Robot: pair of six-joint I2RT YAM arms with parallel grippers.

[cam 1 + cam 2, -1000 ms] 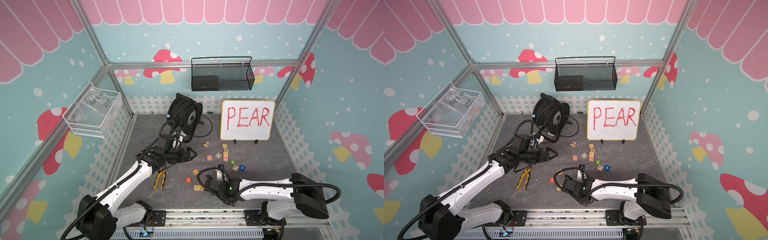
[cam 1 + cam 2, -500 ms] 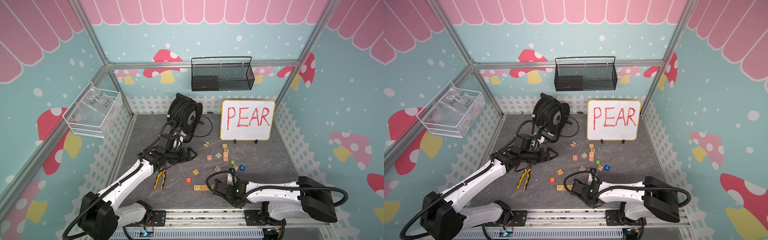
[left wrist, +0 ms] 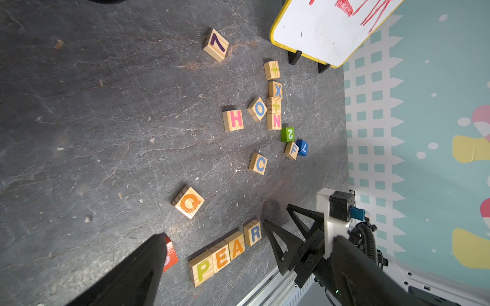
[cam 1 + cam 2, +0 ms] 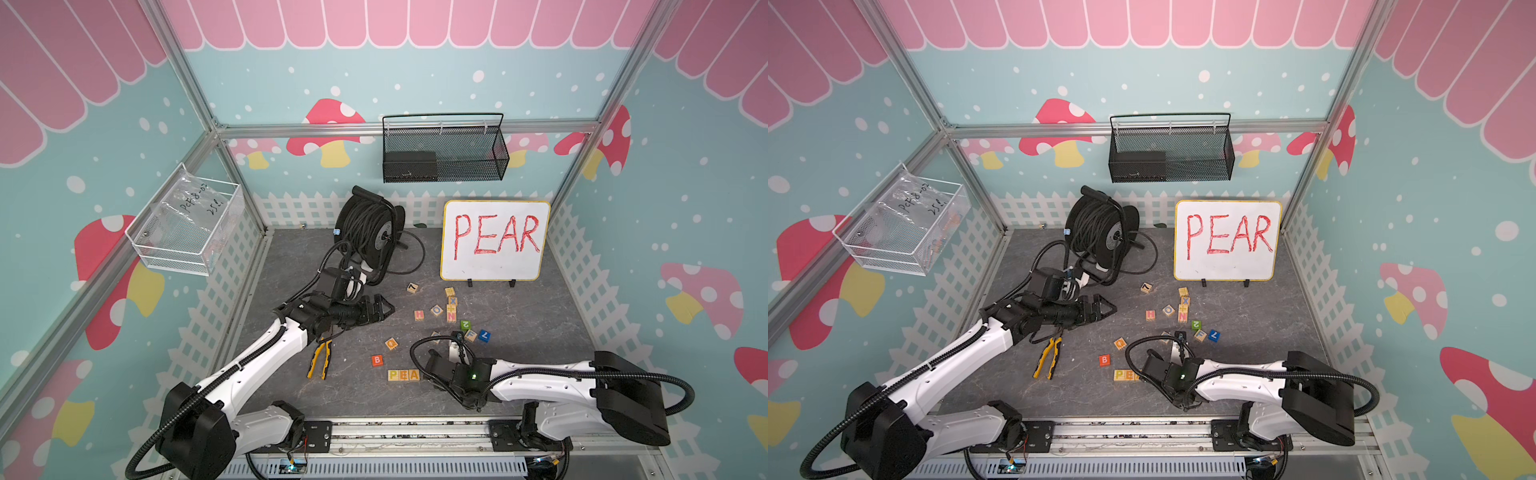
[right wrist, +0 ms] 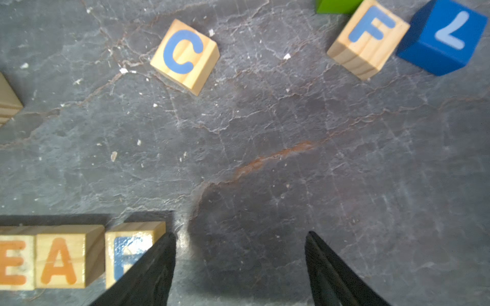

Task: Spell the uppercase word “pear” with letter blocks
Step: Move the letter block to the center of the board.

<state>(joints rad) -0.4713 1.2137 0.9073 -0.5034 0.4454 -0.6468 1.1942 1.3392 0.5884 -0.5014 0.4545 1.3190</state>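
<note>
Left pincer, in both top views, hangs wide apart, empty, at 12 o'clock from the pale wooden letter blocks near the slate-grey table's front edge; pliers lie at 9 o'clock. Left wrist view: right pincer, jaws apart and empty, just beside the R block ending the P-E-A-R row. Right wrist view: its black fingers flank cracked grey table.

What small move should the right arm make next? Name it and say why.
Probably move the right gripper left, to push the R block against the A block. Its jaws stand open and empty, one finger lies close beside the R block, and the P block, E block, A block and R block already lie in a row; a small gap still parts the R from the A.
</note>
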